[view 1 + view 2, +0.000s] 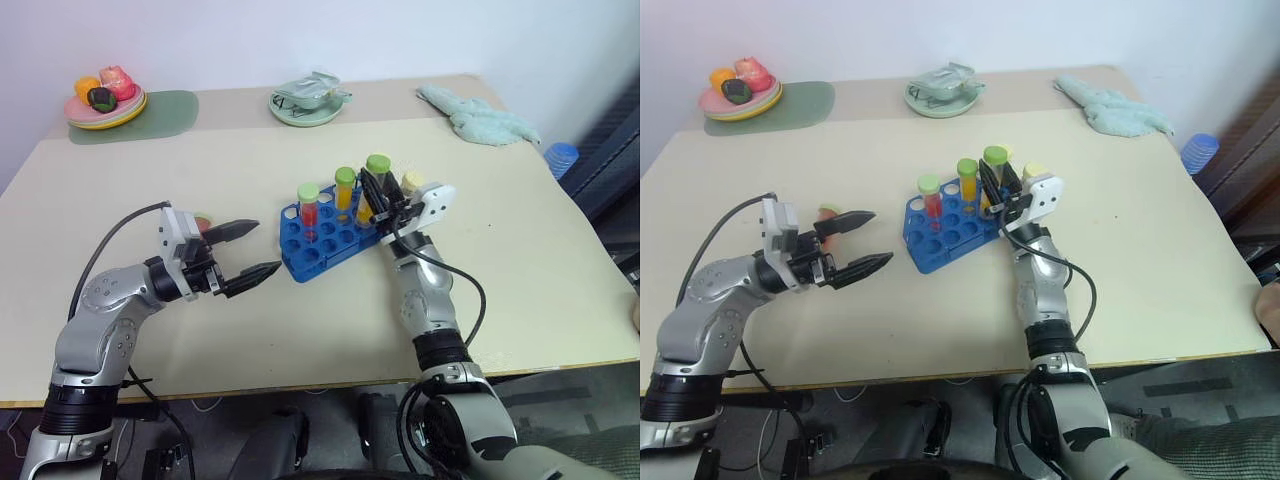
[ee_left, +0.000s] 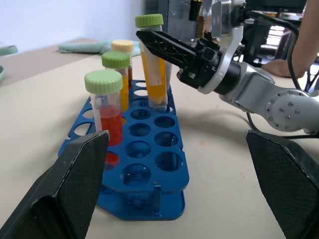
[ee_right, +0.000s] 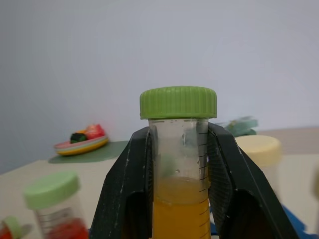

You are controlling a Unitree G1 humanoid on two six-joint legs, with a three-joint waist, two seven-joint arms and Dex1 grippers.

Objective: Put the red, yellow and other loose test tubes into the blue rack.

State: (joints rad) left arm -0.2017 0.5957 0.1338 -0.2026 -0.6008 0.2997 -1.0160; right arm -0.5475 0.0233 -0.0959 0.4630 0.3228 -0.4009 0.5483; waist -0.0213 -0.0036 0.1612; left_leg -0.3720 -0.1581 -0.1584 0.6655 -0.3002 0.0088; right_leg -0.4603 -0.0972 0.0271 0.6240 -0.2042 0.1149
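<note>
- The yellow tube (image 3: pixel 178 164), light, stiff and probably slick-walled, is standing with its tip in the blue rack (image 1: pixel 322 243); just under the cap looks the safest hold.
- The right gripper (image 2: pixel 164 44) is clamping it there.
- The left gripper (image 1: pixel 250 250) is waiting wide open beside the rack.

Around the rack (image 1: pixel 318 240) we see bare table (image 1: pixel 520 260) on the near side and to its right, wide enough for a gripper to pass. On its left, the left gripper (image 1: pixel 249 251) hangs just beside the rack end, jaws spread. Above the rack's far rows, upright tubes (image 1: pixel 345 192) crowd the top, and the right gripper (image 1: pixel 374 199) clamps one there. The near rows of holes stand free. Plates (image 1: pixel 306 108) and a cloth (image 1: pixel 478 117) lie well apart at the far edge.
</note>
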